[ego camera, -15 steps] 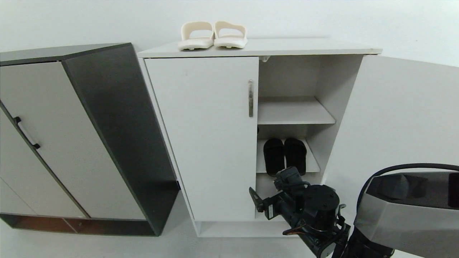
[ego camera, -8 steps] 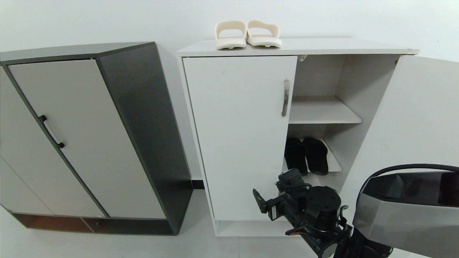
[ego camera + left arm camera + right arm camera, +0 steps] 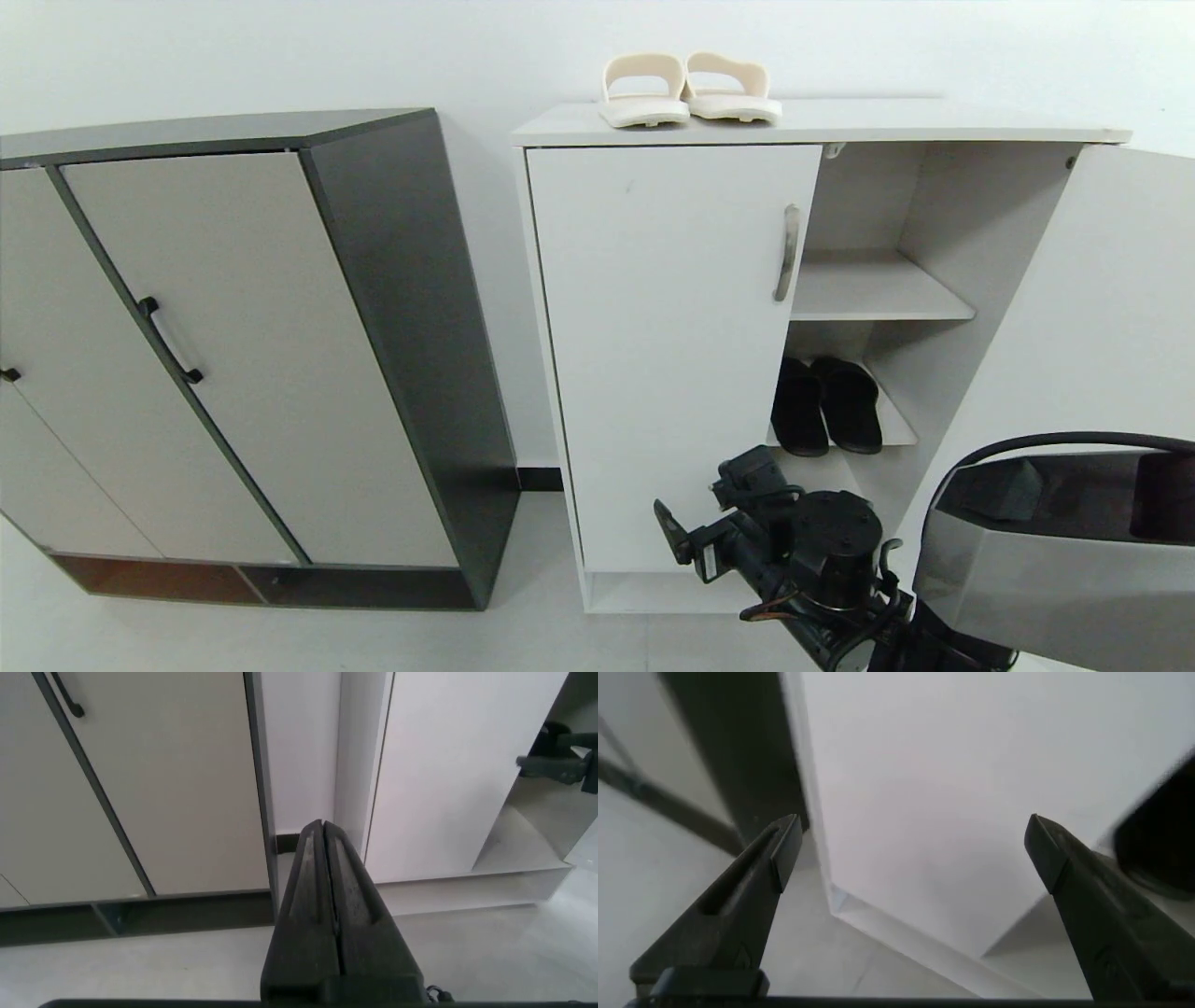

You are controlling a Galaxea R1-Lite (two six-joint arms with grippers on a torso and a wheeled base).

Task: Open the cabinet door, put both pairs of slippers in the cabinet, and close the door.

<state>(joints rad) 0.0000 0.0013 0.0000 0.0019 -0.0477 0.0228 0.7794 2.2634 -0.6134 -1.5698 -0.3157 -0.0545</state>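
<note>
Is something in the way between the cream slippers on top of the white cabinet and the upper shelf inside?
Nothing visible blocks the cream slippers. The right door stands open, the upper shelf looks bare, and the black slippers lie one shelf lower.

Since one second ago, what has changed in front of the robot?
The whole head view shifted sideways: the camera moved, not the things. Cream slippers stay on top of the white cabinet, black slippers on its lower shelf, right door open. Nothing grasped or released; right claw stays open, left claw shut.
</note>
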